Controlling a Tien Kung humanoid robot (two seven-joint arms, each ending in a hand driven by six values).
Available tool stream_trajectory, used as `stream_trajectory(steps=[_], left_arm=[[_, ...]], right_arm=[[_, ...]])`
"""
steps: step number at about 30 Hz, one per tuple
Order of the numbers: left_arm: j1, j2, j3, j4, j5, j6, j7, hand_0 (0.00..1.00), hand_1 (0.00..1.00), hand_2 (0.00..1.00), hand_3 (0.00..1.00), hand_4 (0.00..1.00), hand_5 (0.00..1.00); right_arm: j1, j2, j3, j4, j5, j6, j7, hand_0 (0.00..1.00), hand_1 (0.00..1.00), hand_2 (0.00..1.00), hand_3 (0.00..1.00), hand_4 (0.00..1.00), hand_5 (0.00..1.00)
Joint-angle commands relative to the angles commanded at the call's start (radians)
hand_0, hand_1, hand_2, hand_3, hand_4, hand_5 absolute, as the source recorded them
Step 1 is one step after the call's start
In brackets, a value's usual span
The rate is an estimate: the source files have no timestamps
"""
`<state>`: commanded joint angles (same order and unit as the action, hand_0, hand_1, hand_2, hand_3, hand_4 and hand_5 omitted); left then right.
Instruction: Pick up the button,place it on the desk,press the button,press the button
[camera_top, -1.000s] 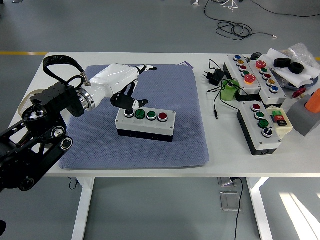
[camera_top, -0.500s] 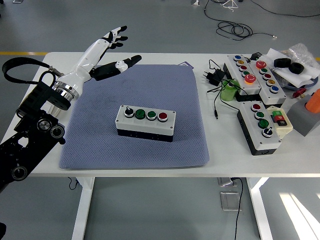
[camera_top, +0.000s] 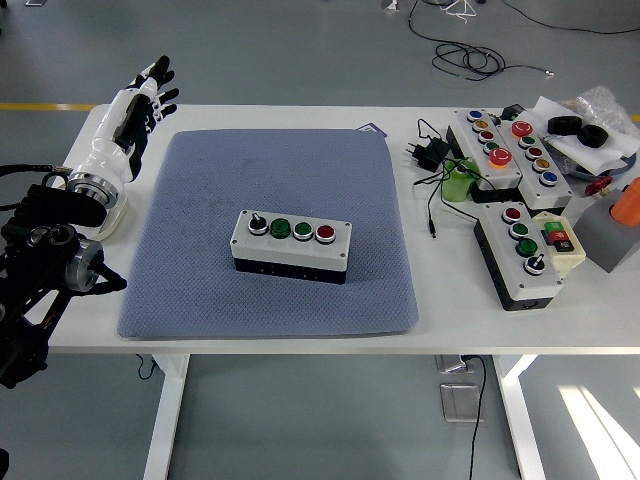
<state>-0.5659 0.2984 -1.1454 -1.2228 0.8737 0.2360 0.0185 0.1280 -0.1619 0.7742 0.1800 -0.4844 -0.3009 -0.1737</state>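
A white button box (camera_top: 291, 245) with a black base lies on the blue-grey mat (camera_top: 200, 190) in the middle of the table. It carries a black knob, two green buttons and one red button in a row. My left hand (camera_top: 140, 95) is white with black fingertips. It is raised over the table's far left edge, fingers spread and holding nothing, well away from the box. My right arm is not in view.
Three more button boxes (camera_top: 497, 148) (camera_top: 519, 255) (camera_top: 558, 235) lie at the right, with a black plug and cable (camera_top: 430, 150), a green object (camera_top: 460, 182), a grey block (camera_top: 610, 240) and bagged parts (camera_top: 590, 125) at the far right.
My left hand has lifted off the button box, swung back to the far left and opened its fingers. The box has stayed in place on the mat.
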Motion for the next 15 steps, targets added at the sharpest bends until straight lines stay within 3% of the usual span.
stream_trajectory(steps=[3, 15], left_arm=[[0.008, 0.003, -0.011, 0.009, -0.044, 0.002, -0.005, 0.872, 0.908, 0.968, 0.956, 0.723, 0.998], [0.045, 0.014, -0.053, 0.026, -0.058, -0.022, -0.011, 0.870, 0.902, 0.960, 0.951, 0.717, 0.998]], right_arm=[[0.002, 0.000, 0.000, 0.000, 0.002, 0.000, 0.001, 0.787, 0.797, 0.817, 0.751, 0.412, 0.479], [0.007, 0.000, 0.000, 0.000, 0.001, 0.000, 0.002, 0.787, 0.797, 0.817, 0.751, 0.412, 0.479]])
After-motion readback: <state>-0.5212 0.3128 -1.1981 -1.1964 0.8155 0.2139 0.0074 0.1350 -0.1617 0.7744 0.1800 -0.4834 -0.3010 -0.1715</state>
